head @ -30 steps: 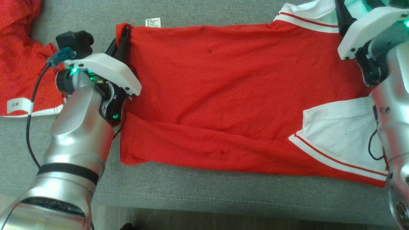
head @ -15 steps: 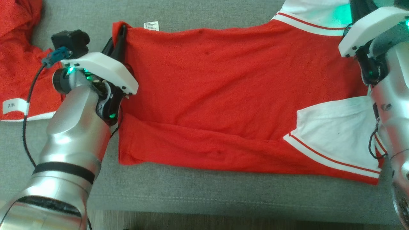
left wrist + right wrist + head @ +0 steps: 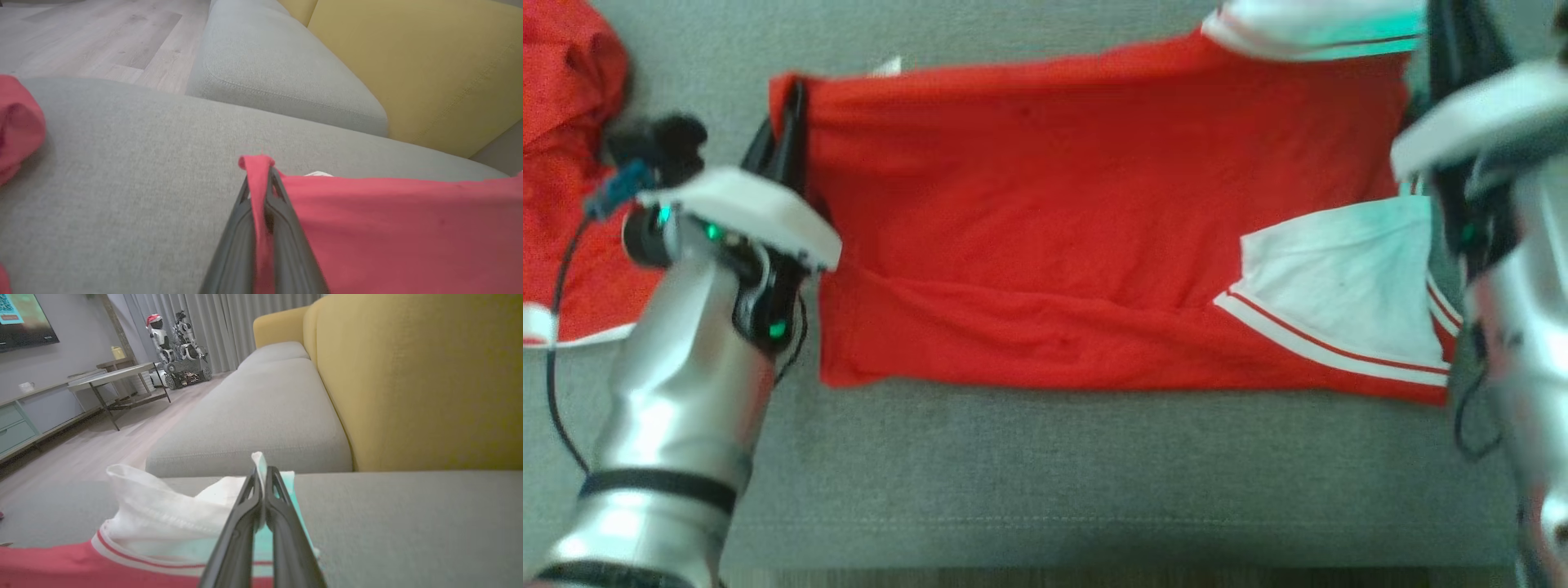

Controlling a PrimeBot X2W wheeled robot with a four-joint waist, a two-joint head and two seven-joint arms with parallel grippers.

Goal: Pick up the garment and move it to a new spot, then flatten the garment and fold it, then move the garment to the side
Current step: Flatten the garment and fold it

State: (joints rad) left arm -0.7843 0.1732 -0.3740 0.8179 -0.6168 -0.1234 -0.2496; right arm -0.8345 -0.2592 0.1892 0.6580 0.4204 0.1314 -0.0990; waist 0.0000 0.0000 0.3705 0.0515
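The garment point(image 3: 1045, 212), a red shirt with white sleeves, lies stretched lengthwise across the grey sofa seat point(image 3: 1045, 482). Its near long edge is already turned over toward the middle, and one white sleeve point(image 3: 1339, 269) lies flat on top at the right.

The left claw point(image 3: 261, 179) is clenched on the far hem corner. Only a thin strip of red cloth stands between its fingers, with a small tuft poking past the tips. The right claw point(image 3: 261, 473) is likewise pinched shut, on a fold of white cloth at the far shoulder end.

The main risk, as I judge it, is slippage. Both holds are narrow, so if the arms pull apart too hard, or one leads the other, a corner could slide free. The far edge would then drop crooked (spoiling the fold line). Lifting too high could also drag the near flap open again.

A second red garment point(image 3: 564, 122) lies just beside the left arm, and that arm's dangling cable point(image 3: 556, 392) might catch and drag it.
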